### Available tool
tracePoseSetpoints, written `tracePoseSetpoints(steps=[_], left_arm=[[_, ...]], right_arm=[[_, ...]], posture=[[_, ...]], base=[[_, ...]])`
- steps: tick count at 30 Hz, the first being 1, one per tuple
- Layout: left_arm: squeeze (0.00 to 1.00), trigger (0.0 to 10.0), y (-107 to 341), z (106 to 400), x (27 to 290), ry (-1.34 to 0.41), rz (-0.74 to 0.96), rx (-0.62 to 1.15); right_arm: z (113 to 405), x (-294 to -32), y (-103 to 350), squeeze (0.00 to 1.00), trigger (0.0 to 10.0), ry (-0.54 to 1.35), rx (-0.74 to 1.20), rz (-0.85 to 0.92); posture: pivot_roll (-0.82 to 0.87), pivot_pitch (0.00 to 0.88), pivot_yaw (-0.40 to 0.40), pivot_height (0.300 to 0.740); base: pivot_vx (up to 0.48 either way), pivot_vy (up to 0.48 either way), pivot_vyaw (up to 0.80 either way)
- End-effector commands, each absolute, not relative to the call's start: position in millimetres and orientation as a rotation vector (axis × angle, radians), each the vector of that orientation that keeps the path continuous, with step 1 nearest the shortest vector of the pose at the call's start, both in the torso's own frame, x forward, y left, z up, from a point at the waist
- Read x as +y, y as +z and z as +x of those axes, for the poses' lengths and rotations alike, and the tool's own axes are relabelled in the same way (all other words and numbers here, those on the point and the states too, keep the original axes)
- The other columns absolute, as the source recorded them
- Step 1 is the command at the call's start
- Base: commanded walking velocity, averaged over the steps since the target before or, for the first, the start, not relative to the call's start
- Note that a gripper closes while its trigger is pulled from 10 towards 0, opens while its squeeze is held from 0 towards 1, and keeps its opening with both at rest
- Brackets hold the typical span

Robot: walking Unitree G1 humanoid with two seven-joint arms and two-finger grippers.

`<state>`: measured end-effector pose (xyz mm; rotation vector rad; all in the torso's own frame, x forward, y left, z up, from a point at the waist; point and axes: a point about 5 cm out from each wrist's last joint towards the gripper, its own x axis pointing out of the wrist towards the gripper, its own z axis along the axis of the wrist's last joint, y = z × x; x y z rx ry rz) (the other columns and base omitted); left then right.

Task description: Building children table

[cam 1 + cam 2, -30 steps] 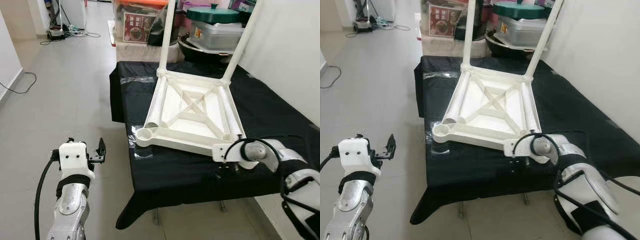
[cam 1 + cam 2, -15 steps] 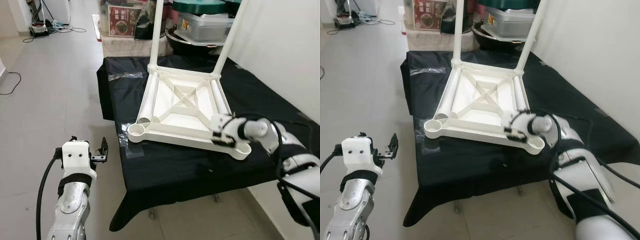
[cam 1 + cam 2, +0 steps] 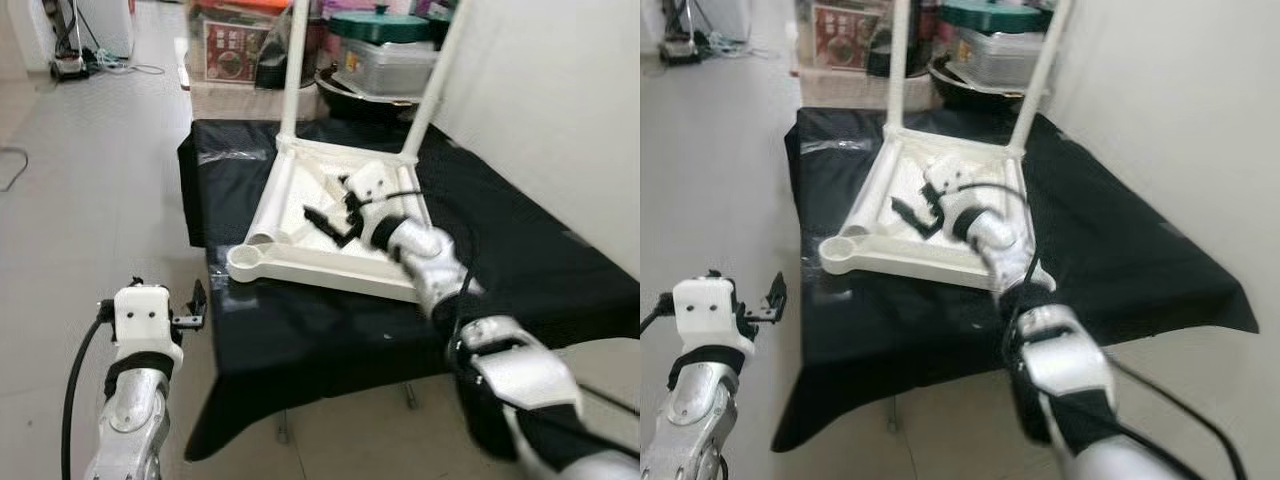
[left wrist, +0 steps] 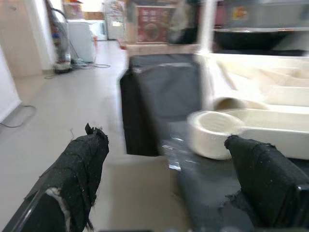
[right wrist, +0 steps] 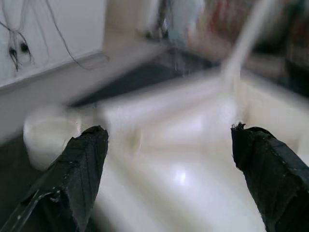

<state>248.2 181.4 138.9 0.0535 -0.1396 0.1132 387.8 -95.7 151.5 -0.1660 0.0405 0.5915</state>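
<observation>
Assembly midway: right gripper (image 3: 330, 222), fingers spread and empty, over upturned table (image 3: 290, 262), reaching toward loose leg (image 3: 275, 208). Next: closing on it. Left gripper (image 3: 194, 305) idle, fingers apart.

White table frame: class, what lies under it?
A black cloth covers the surface beneath the white table frame; what the cloth hides is unseen.

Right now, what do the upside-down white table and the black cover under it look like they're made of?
The white table looks like moulded plastic: smooth, slightly glossy, with ribs crossing its underside and hollow round leg sockets. The black cover seems to be thin matte cloth or sheeting: it drapes and wrinkles over the edges.
</observation>
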Motion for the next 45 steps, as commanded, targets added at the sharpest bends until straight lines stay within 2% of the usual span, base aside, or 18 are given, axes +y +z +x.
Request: tracePoseSetpoints(steps=[1, 6, 15, 20, 28, 32, 37, 39, 45], left_arm=[[0.0, 10.0, 140, 247, 182, 0.112, 0.056, -0.137], [0.0, 10.0, 140, 248, 183, 0.112, 0.055, -0.136], [0.0, 10.0, 142, 249, 185, 0.125, 0.037, -0.152], [0.0, 10.0, 142, 249, 186, 0.119, 0.022, -0.152], [0.0, 10.0, 142, 249, 186, 0.103, 0.014, -0.15], [0.0, 10.0, 141, 250, 186, 0.099, 0.016, -0.149], [0.0, 10.0, 141, 250, 186, 0.098, 0.018, -0.149], [0.0, 10.0, 141, 250, 186, 0.099, 0.017, -0.146], [0.0, 10.0, 140, 250, 185, 0.095, 0.017, -0.141]], right_arm=[[389, -89, 155, 0.0, 10.0, 0.58, 0.035, -0.107], [378, -69, 137, 0.0, 10.0, 0.629, 0.093, -0.022], [374, -72, 128, 0.0, 10.0, 0.541, 0.147, 0.052], [371, -70, 128, 0.0, 10.0, 0.546, 0.132, 0.049], [363, -67, 126, 0.0, 10.0, 0.542, 0.113, 0.05], [360, -62, 127, 0.0, 10.0, 0.574, 0.086, -0.02], [359, -60, 130, 0.0, 10.0, 0.569, 0.085, 0.03], [360, -63, 130, 0.0, 10.0, 0.559, 0.088, -0.024], [358, -65, 131, 0.0, 10.0, 0.556, 0.085, -0.036]], posture=[[0.13, 0.0, -0.129, 0.74], [0.13, 0.0, -0.125, 0.74], [0.11, 0.0, -0.111, 0.74], [0.11, 0.0, -0.111, 0.74], [0.1, 0.0, -0.092, 0.74], [0.1, 0.0, -0.092, 0.74], [0.1, 0.0, -0.094, 0.74], [0.1, 0.0, -0.093, 0.74], [0.09, 0.0, -0.09, 0.74]], base=[[0.0, -0.472, 0.0], [0.0, -0.472, 0.0], [0.0, -0.161, 0.0], [0.0, 0.0, 0.0], [0.299, 0.0, 0.0], [0.311, 0.0, 0.0], [0.313, 0.0, 0.44], [0.0, 0.0, 0.0], [0.0, 0.0, 0.0]])
